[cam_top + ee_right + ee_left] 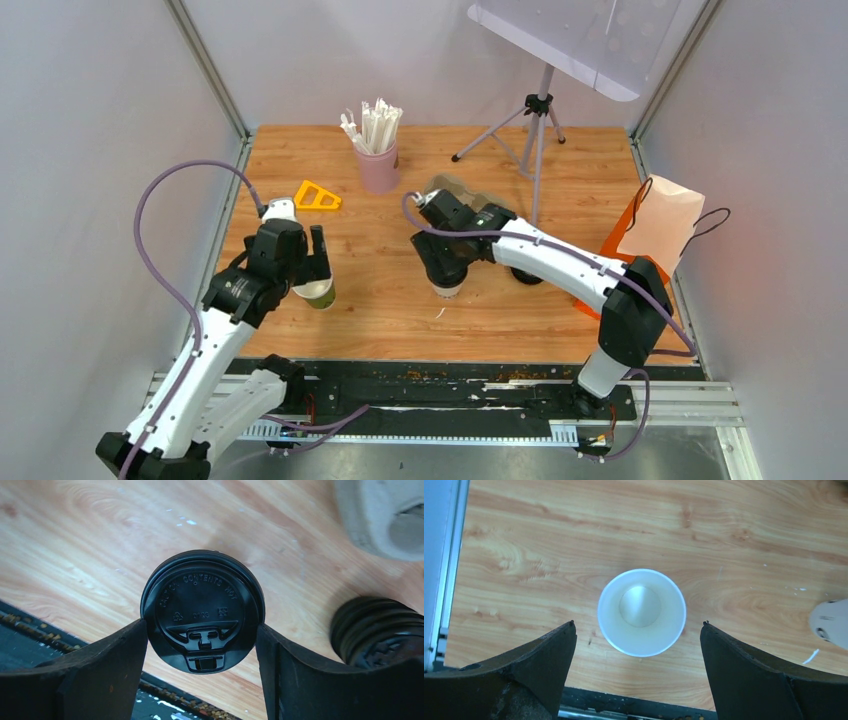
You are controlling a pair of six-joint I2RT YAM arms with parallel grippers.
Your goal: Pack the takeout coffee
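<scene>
The olive-green cup [320, 294] stands on the wooden table without a lid; the left wrist view looks straight down into its white inside [641, 611]. My left gripper [638, 623] is open above it, one finger on each side, clear of the rim; it also shows in the top view [317, 262]. My right gripper [200, 625] is shut on the black lid [202, 611] of the whitish cup [447, 291], with both fingers against the lid's rim. In the top view the right gripper [445, 268] hides most of that cup.
A stack of black lids [377, 632] sits just right of the right gripper. A grey pulp carrier [455, 188] lies behind it. Pink cup of white sticks [380, 165], orange triangle [317, 196], tripod [535, 130] and paper bag [660, 225] stand around the table.
</scene>
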